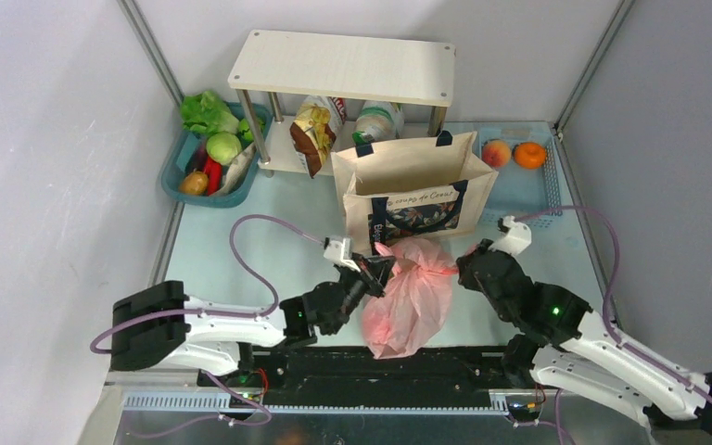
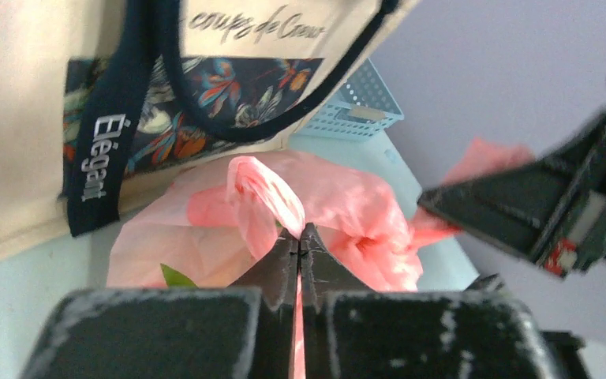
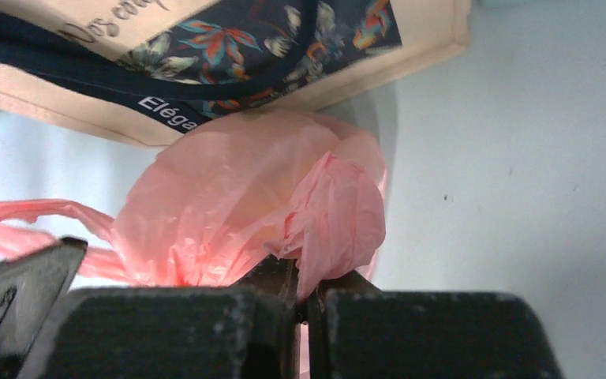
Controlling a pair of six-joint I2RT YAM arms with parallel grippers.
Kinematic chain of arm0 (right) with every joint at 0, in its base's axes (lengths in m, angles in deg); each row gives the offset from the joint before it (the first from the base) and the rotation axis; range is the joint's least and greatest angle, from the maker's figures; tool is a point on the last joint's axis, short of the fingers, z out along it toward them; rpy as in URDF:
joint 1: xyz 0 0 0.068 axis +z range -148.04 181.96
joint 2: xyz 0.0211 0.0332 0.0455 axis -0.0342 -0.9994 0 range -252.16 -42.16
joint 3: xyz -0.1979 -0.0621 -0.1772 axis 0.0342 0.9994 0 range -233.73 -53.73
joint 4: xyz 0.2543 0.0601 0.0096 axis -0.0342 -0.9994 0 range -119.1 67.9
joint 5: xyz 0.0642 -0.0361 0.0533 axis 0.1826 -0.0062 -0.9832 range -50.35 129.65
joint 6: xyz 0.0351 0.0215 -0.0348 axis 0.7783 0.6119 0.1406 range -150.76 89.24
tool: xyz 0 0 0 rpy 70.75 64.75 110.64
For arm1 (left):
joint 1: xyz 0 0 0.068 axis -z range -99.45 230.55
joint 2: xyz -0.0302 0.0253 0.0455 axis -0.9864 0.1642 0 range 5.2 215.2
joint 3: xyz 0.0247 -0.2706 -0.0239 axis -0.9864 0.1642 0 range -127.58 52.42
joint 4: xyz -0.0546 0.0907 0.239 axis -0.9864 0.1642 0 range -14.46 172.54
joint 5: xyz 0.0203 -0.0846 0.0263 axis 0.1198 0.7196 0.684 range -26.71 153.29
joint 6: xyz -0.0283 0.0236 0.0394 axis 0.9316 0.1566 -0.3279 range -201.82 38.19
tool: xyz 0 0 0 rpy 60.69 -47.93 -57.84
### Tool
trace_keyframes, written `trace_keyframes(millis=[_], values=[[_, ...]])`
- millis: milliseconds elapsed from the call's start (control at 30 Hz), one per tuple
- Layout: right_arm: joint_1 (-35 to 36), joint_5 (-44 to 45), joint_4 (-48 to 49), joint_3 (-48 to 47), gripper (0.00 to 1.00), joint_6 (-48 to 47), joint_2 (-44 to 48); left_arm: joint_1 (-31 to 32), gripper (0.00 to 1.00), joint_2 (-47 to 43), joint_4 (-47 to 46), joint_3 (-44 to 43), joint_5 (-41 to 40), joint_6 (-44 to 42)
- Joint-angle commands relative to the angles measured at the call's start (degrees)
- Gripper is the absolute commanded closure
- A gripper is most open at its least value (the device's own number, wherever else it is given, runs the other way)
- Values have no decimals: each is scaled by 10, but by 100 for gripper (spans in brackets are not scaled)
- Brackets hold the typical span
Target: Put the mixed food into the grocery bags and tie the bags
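Note:
The pink plastic bag (image 1: 411, 301) lies bulging on the table in front of the beige canvas tote (image 1: 415, 190), which stands open with its front navy handle hanging down. My left gripper (image 1: 378, 267) is shut on one twisted pink handle (image 2: 264, 201) at the bag's top left. My right gripper (image 1: 462, 269) is shut on the other pink handle (image 3: 339, 217) at the top right. The bag's neck is gathered between them. The bag (image 2: 205, 237) shows a bit of green leaf. The bag's contents are mostly hidden. A crisp packet (image 1: 313, 134) stands under the shelf.
A white shelf (image 1: 343, 65) stands at the back with packets and a white jug (image 1: 377, 120) under it. A teal basket (image 1: 206, 153) of vegetables is at back left. A blue basket (image 1: 519, 176) with a peach and an orange is at back right.

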Motion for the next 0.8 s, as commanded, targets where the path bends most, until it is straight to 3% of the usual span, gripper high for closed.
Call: trace_keyframes(millis=[0,100,133,200,267,333,400,500,633,767], values=[[32,82,-50,-101,100,-121,-70,68,100,-23,-12,-56,-123,-329],[50,163,-94,-115,100,-69,-104,90,100,-13,16,-73,-217,-407],[47,177,-143,-114,100,10,-109,92,100,-11,23,-72,-257,-406],[30,189,-202,-96,100,118,-119,87,100,-25,56,-47,-279,-366],[4,167,-214,-53,100,192,-117,65,100,-57,120,-8,-268,-259],[-17,126,-178,3,100,209,-101,36,100,-99,226,16,-260,-135],[-33,86,-143,46,100,200,-76,3,100,-142,284,41,-233,-62],[-37,80,-113,53,100,158,-33,-22,100,-177,299,65,-211,-60],[-33,77,-73,23,100,39,-10,-19,100,-183,294,49,-187,-95],[-10,61,-16,-4,100,-88,10,3,100,-198,267,24,-175,-198]])
